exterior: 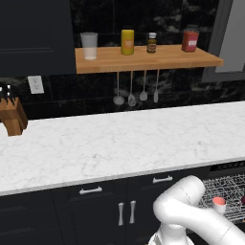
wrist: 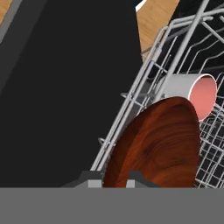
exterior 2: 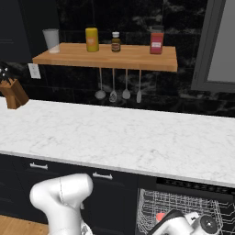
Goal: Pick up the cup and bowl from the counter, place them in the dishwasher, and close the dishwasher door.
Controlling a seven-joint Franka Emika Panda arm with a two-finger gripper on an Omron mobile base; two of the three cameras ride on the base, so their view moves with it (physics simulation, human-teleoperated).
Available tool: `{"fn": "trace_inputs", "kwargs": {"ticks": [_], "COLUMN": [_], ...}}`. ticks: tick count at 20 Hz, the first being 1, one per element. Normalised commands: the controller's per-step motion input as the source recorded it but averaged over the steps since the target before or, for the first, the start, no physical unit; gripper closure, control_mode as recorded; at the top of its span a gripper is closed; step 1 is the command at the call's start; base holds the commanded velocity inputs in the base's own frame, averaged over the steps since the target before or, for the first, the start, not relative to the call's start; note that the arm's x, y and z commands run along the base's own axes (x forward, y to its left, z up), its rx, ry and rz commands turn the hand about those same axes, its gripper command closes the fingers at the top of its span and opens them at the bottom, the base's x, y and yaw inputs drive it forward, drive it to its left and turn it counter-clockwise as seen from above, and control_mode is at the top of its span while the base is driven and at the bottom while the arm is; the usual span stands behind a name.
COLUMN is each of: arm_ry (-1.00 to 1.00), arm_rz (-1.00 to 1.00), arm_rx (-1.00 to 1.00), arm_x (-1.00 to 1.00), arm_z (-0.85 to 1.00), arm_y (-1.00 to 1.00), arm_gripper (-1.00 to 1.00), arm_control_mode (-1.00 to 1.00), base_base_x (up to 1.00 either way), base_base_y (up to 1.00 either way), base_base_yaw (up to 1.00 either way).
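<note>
The gripper (wrist: 114,181) is nearly closed, its two fingertips pinching the rim of the bowl (wrist: 155,144). The bowl stands on edge, broad face toward the camera, long axis running up the hand view, at the side of the dishwasher (exterior 2: 193,186) rack (wrist: 144,78). The cup (wrist: 194,94) stands in the rack just behind the bowl, pink mouth up.

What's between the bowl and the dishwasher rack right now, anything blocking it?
Nothing visible blocks it. The bowl, pinched in the fingers, hangs beside the rack's side wires, with the cup already standing inside just beyond.
</note>
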Motion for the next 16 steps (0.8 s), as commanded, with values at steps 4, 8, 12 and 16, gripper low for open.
{"fn": "trace_inputs", "kwargs": {"ticks": [4, 8, 12, 16], "arm_ry": [0.0, 0.0, 0.0, -0.05], "arm_rz": [0.12, 0.12, 0.1, 0.04], "arm_rx": [0.0, 0.0, 0.01, 0.03], "arm_x": [0.35, 0.27, 0.05, 0.06], "arm_z": [-0.57, -0.44, -0.03, 0.35], "arm_y": [0.0, 0.0, -0.14, -0.16], "arm_gripper": [1.0, 1.0, 1.0, 1.0], "arm_control_mode": [-1.0, -1.0, -1.0, -1.0], "base_base_x": [0.0, 0.0, 0.0, 0.0], "base_base_y": [0.0, 0.0, 0.0, 0.0], "base_base_yaw": [0.0, 0.0, 0.0, 0.0]}}
